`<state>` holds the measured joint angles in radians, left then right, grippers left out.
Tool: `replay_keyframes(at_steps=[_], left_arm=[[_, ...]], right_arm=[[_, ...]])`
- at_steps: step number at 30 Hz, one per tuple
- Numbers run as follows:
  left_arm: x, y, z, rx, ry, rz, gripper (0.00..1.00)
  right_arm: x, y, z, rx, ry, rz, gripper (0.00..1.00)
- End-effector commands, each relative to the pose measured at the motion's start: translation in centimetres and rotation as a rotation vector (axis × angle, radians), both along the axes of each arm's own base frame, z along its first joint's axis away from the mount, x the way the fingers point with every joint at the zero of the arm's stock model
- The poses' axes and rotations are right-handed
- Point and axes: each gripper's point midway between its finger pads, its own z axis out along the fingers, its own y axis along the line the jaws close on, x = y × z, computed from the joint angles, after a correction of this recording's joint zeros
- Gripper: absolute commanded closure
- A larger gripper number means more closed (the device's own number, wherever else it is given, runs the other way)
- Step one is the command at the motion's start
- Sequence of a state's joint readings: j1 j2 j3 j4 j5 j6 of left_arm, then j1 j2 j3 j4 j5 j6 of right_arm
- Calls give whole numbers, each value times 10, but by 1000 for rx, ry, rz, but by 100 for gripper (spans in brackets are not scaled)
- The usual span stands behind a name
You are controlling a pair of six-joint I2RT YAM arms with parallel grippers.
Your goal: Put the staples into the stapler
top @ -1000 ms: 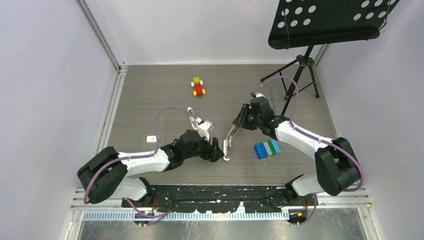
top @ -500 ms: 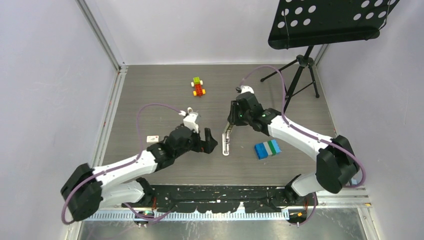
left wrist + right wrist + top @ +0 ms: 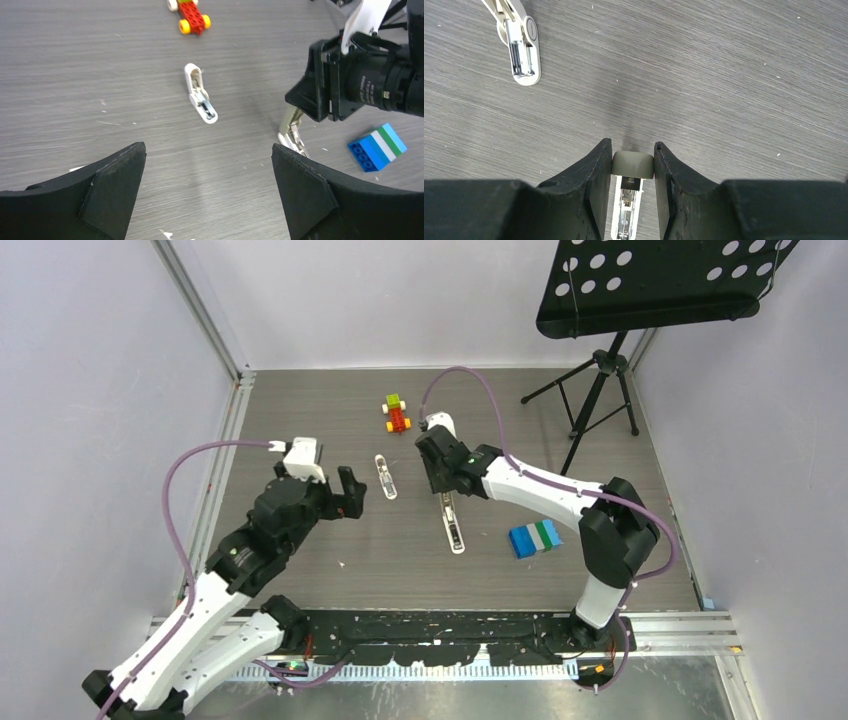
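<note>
The stapler lies opened on the table, a slim white bar with a metal channel. My right gripper is shut on its grey-beige end, which sits squeezed between the two fingers; the white body runs back under the wrist. In the left wrist view the stapler's metal part shows below the right gripper. My left gripper hangs to the left of it, wide open with only bare table between the fingers. The staples are hidden from every view.
A short white stapler-like piece lies between the two grippers. A red, yellow and green brick car sits farther back. A blue-green-white brick lies right of the stapler. A music stand's tripod stands at the back right.
My left gripper has let go, opened wide and drawn back to the left. My right gripper has carried the stapler's end leftward, and the stapler now rests on the table.
</note>
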<state>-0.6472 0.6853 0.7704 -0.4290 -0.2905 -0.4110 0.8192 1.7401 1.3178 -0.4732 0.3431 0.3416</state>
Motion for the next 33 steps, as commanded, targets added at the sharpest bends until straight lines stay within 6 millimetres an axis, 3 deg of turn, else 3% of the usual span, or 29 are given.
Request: replay_keyframes(at_steps=[1, 4, 11, 15, 22, 29, 33], left_arm=[[-9, 40, 20, 169, -71, 64, 0], [-10, 54, 25, 216, -114, 97, 0], [-11, 62, 16, 228, -152, 123, 0], [-10, 64, 11, 231, -156, 134, 0], [-12, 68, 7, 250, -152, 147, 0], [-15, 82, 5, 269, -170, 197, 0], [-16, 89, 7, 270, -188, 229, 0]], right_arm=[[-8, -4, 3, -85, -7, 19, 93], [-12, -4, 5, -94, -12, 23, 87], [-19, -7, 21, -69, -45, 13, 51], [-22, -13, 36, -42, -77, -16, 39], [-37, -23, 39, 5, -99, -64, 35], [-64, -21, 2, 41, -39, -66, 35], [-67, -19, -15, 38, -32, -70, 38]])
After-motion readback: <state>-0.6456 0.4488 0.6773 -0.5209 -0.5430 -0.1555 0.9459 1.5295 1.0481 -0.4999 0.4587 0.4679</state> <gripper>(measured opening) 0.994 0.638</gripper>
